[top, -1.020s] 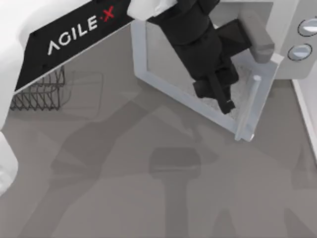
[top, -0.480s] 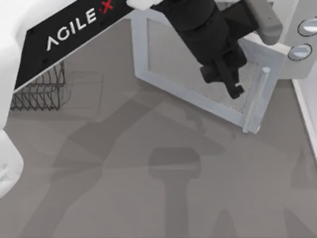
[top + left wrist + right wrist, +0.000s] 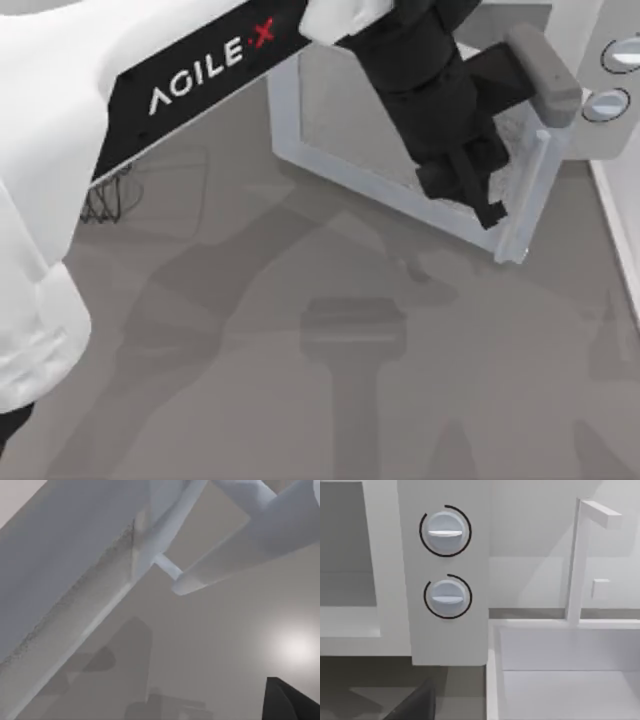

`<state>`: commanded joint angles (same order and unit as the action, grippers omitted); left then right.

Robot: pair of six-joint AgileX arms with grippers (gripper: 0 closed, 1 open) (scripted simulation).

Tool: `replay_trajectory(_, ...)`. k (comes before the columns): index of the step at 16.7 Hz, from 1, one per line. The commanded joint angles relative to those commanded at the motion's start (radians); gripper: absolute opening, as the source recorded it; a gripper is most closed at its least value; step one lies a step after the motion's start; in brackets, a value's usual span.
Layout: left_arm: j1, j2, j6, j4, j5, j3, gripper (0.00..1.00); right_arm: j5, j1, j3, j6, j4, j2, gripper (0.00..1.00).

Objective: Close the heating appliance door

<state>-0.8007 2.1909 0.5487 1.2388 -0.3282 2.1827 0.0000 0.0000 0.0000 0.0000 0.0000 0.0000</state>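
Note:
The white microwave (image 3: pixel 600 40) stands at the back right, its two round grey knobs (image 3: pixel 445 530) facing the right wrist camera. Its door (image 3: pixel 330 110), a white frame around a greyish window, hangs open over the table at a slant. The pale bar handle (image 3: pixel 535 190) runs along the door's free edge and looms close as handle (image 3: pixel 235 545) in the left wrist view. My left gripper (image 3: pixel 478 198) lies against the window beside the handle. A dark part of my right gripper (image 3: pixel 415 705) shows low in the right wrist view, facing the knob panel.
A dark wire rack (image 3: pixel 105 200) sits at the left, mostly under my left arm (image 3: pixel 200 80). A white basin-like unit (image 3: pixel 565 665) with a thin upright post stands right of the microwave. Bare grey table (image 3: pixel 300 400) lies in front.
My left arm has swept to the right, and its gripper has moved along the window toward the handle. The door's free edge has swung closer to the microwave.

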Motion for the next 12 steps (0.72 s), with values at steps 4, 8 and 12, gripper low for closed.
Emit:
replay_trajectory(4, -0.006, 0.005, -0.005, -0.014, 0.015, 0.065, 0.00, 0.000, 0.000, 0.000, 0.000, 0.000, 0.000, 1.00)
replay_trajectory(8, -0.002, 0.000, -0.003, -0.025, 0.021, 0.083, 0.00, 0.000, 0.000, 0.000, 0.000, 0.000, 0.000, 1.00)
replay_trajectory(12, -0.018, 0.020, -0.004, 0.003, 0.011, 0.096, 0.00, 0.000, 0.000, 0.000, 0.000, 0.000, 0.000, 1.00)
